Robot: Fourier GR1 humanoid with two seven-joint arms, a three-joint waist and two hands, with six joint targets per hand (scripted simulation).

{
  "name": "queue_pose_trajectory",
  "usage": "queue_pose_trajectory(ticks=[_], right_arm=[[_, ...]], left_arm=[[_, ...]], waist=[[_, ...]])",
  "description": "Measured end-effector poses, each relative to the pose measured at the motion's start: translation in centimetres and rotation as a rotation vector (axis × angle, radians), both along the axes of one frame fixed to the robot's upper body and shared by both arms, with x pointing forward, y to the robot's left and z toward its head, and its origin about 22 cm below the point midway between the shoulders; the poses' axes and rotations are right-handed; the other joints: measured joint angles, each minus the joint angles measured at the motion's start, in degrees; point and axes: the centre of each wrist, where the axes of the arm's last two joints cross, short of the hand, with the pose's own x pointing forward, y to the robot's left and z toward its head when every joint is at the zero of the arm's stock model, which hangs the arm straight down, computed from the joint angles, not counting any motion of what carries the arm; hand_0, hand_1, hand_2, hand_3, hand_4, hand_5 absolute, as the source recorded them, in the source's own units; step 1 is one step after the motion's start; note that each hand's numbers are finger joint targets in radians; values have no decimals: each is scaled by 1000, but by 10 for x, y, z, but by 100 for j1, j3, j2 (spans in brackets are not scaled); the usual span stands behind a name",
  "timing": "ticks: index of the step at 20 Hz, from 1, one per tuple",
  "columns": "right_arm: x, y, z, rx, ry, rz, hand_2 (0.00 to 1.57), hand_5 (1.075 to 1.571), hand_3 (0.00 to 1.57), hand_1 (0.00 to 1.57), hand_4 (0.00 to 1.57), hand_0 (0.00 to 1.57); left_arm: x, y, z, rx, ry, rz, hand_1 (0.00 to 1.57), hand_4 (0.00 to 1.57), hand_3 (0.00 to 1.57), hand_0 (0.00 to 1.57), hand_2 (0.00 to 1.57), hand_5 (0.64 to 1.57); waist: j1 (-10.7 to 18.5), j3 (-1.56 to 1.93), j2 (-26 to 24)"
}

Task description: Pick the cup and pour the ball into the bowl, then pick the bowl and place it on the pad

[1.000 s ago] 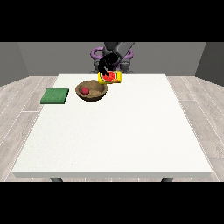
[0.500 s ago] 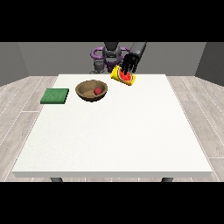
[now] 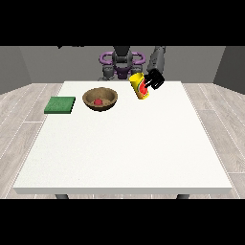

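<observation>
- Hand at the view's right (image 3: 154, 80) is gripping the yellow cup (image 3: 139, 86), tilted, above the table (image 3: 119, 148).
- Ball (image 3: 98, 101) is sitting in the bowl (image 3: 100, 99); I'm guessing a careless bowl lift toward the green pad (image 3: 60, 105) risks rolling it out.

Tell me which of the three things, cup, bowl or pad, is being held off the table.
The yellow cup, gripped by the hand at the view's right; bowl and green pad rest on the table.
</observation>
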Motion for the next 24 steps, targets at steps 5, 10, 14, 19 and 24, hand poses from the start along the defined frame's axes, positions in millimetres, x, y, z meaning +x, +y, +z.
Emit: queue_pose_trajectory(ticks=[5, 10, 14, 19, 24], right_arm=[[-2, 5, -1, 20, 9, -14, 0, 1564, 0, 0, 528, 0], [-5, 21, 11, 25, -44, -36, 0, 1566, 0, 0, 488, 0], [-9, 43, 23, 9, -86, -29, 0, 1568, 0, 0, 493, 0], [-1, 55, 6, 22, -73, -51, 0, 1570, 0, 0, 477, 0], [22, 53, -32, 59, -19, -70, 0, 1569, 0, 0, 402, 0]], left_arm=[[2, -11, 19, -436, -37, -152, 409, 262, 0, 409, 0, 1569], [5, 44, 34, -676, -162, -322, 0, 0, 0, 0, 0, 1557], [12, 97, 57, -749, -228, -408, 0, 0, 0, 0, 0, 1540], [18, 154, 108, -712, -256, -469, 0, 0, 0, 0, 0, 1515], [24, 171, 167, -634, -253, -502, 0, 0, 0, 0, 0, 1522]], waist=[[312, -21, 162], [553, 25, 669], [510, 55, 1087], [545, 77, 1401], [653, 92, 1480]])
